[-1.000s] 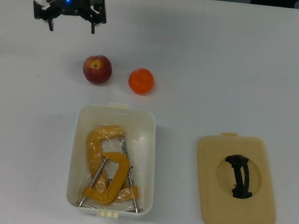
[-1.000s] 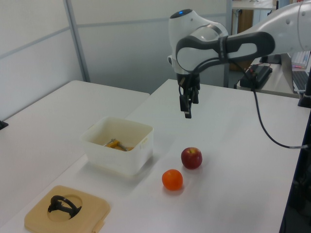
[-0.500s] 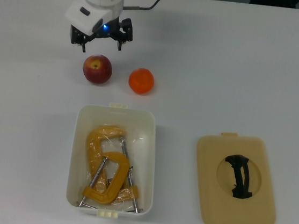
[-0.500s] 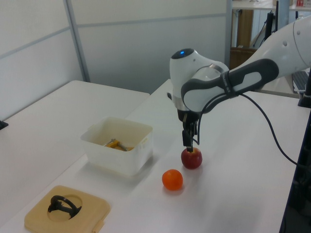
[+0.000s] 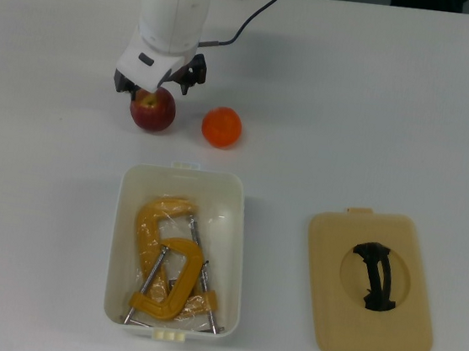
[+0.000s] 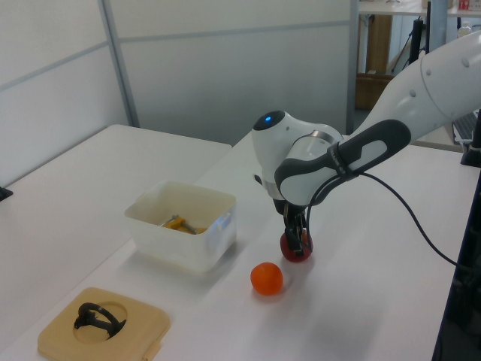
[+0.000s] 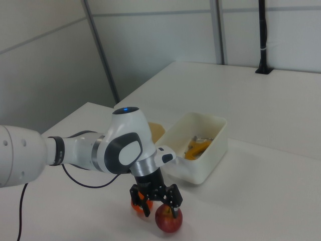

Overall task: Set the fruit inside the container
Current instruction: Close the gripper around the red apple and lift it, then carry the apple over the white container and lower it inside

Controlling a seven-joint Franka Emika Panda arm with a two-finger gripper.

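Now the gripper (image 7: 161,205) is seen lowered onto the apple (image 5: 154,111), whereas half a second earlier it hung just above and behind the fruit, and a second earlier it was high and well off toward the top view's ten o'clock corner. The descent is judged to mean that the reach has been completed and the grasp is about to be made. In the right view the two fingers (image 7: 176,208) are spread apart, one at each side of the apple's upper half, and no squeeze is yet shown; the apple rests on the table (image 5: 377,115).

The apple is dark red with a yellowish patch near its stem, round and smooth. In the top view its far edge is covered by the arm's white wrist. The orange (image 5: 221,127) lies just beside it at three o'clock, apart from it, bright and untouched.

The container (image 5: 117,238) stands at about five o'clock of the apple in the top view, near but not touching. It is a white tub with rounded corners, open, and two yellow clamps (image 5: 167,263) already lie inside. The beige lid (image 5: 324,321) with its black handle lies flat well to the tub's three o'clock.

Neither fruit has been put in the tub, so the task is judged to be at its first pick.
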